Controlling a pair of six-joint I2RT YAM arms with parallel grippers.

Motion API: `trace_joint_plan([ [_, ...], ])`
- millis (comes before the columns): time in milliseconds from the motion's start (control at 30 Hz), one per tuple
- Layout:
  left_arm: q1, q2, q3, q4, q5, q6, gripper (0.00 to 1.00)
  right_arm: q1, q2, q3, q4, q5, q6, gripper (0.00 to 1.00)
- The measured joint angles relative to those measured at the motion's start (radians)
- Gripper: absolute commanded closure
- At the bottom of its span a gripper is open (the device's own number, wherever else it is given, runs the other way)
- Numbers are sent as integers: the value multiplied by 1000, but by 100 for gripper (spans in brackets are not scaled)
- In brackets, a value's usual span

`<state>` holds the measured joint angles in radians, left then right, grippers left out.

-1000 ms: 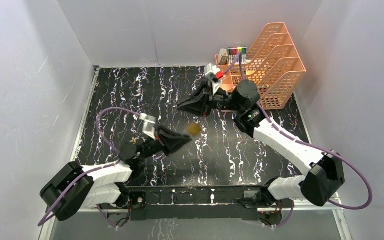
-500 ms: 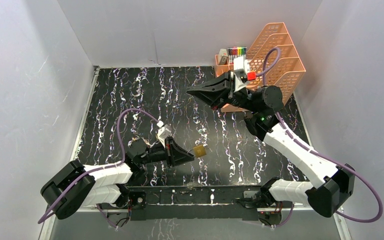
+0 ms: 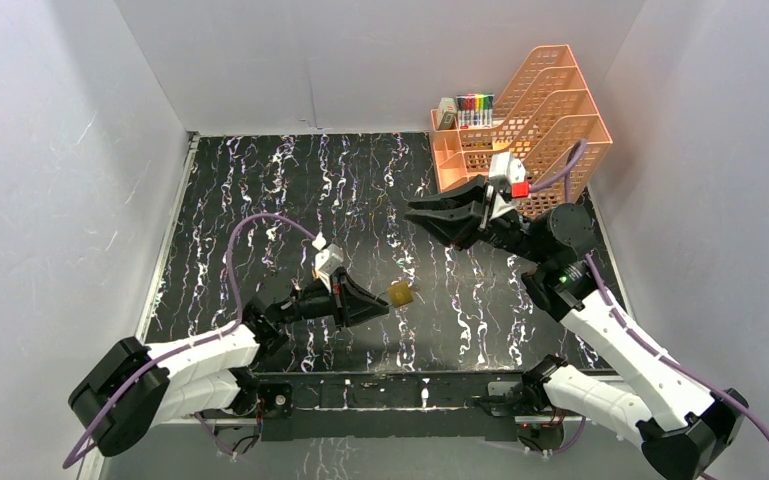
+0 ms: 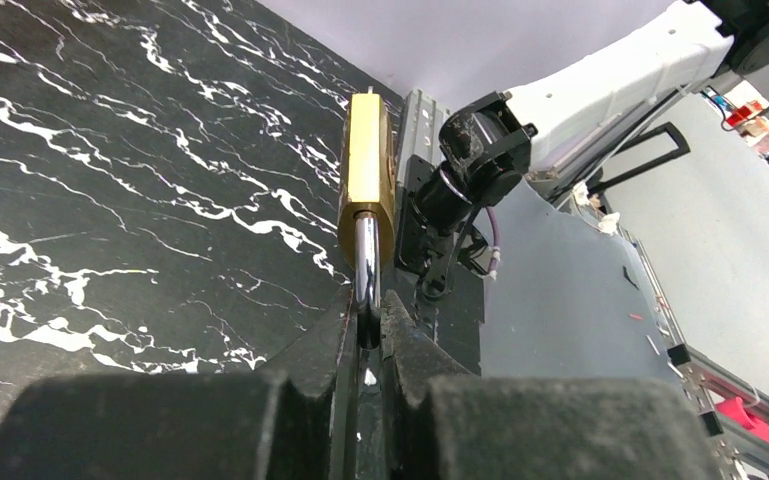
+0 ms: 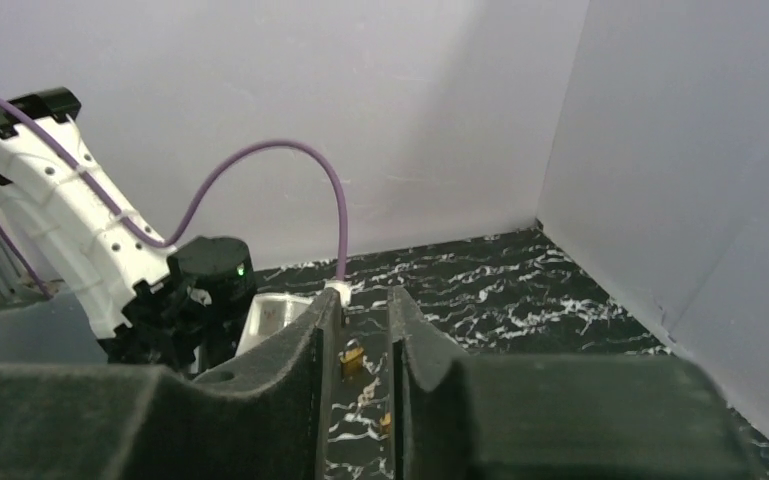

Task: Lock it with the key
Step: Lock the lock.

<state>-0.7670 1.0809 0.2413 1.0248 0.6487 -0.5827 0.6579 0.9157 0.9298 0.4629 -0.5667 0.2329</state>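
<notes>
Left gripper [image 3: 384, 306], lower centre, is clenched on the padlock [image 3: 400, 294] by its shackle [image 4: 365, 268], body pointing right. Right gripper [image 3: 420, 214], jaws slightly parted and empty, hangs just above it in frame. No key is clearly visible.

Orange rack [image 3: 550, 130] on black marbled table [image 3: 260, 200]

The padlock's [image 4: 367, 160] shackle foot vanishes between the left fingers [image 4: 300, 370], and its body shows edge-on, so the keyhole face is unseen. Past the right fingers [image 5: 280, 370] lies a brass speck [image 5: 351, 357], too small to identify. The top view's bottom edge cuts off the right arm's [image 3: 620, 340] elbow.
</notes>
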Motion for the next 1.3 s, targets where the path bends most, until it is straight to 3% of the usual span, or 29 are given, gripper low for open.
trace_joint_plan([
  [100, 0, -55, 4, -53, -27, 26, 100, -10, -28, -24, -49, -6, -18, 35],
  [200, 2, -106, 5, -101, -59, 46, 100, -18, -27, -33, -88, -23, -24, 23],
  [400, 10, -220, 8, -200, -140, 70, 100, -67, -13, -65, -82, -105, 17, 15],
  [733, 66, -263, 109, -302, -158, 82, 100, -266, 158, -157, 304, -391, 406, 18],
  [967, 144, -128, 119, -209, -65, 0, 100, -267, 35, -225, 212, -385, 351, 26],
  [1100, 144, -59, 150, -138, 33, -65, 100, -267, 76, -267, 175, -369, 343, 32],
  [1300, 144, -65, 162, -103, 60, -81, 100, -267, 107, -290, 177, -375, 346, 37],
])
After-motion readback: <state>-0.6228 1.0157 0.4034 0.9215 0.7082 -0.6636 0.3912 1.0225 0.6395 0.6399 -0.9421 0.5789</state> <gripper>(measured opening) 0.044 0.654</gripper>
